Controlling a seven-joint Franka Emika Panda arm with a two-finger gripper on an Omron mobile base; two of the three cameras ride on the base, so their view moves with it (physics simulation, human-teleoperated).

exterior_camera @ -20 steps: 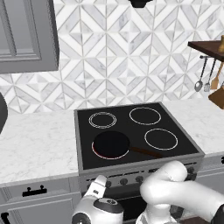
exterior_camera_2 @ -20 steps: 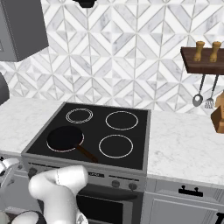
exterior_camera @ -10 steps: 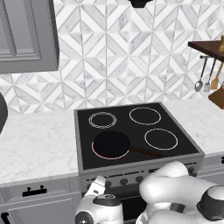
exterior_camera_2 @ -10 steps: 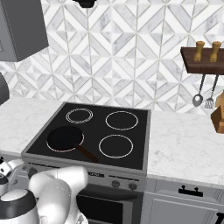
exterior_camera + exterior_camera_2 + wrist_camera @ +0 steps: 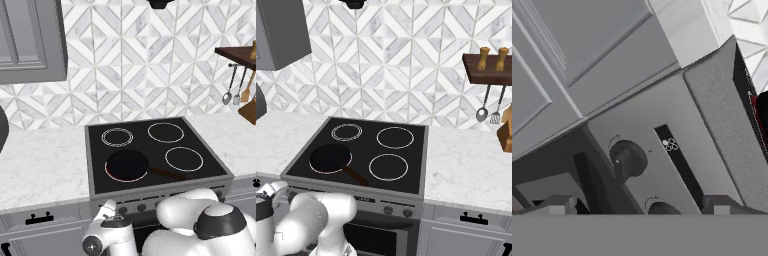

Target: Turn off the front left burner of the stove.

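- Marble-patterned tiles back the kitchen in your left base view. The stove (image 5: 155, 160) sits in the white marble counter, its front left burner (image 5: 127, 166) glowing red-rimmed under a black frying pan (image 5: 128, 164). Your arm bends low before the front panel, presumably to reach the knobs.
- From the right base view, that burner (image 5: 331, 159) lies nearest the panel's left end, so its knob should be there too. A spice shelf (image 5: 488, 70) hangs well apart.
- Your hand view looks rolled at the panel: a dark knob (image 5: 628, 160) sits ahead, a second (image 5: 662, 209) below. The claw (image 5: 634, 206) has its tips spread wide, gripping nothing, ready to straddle a knob.
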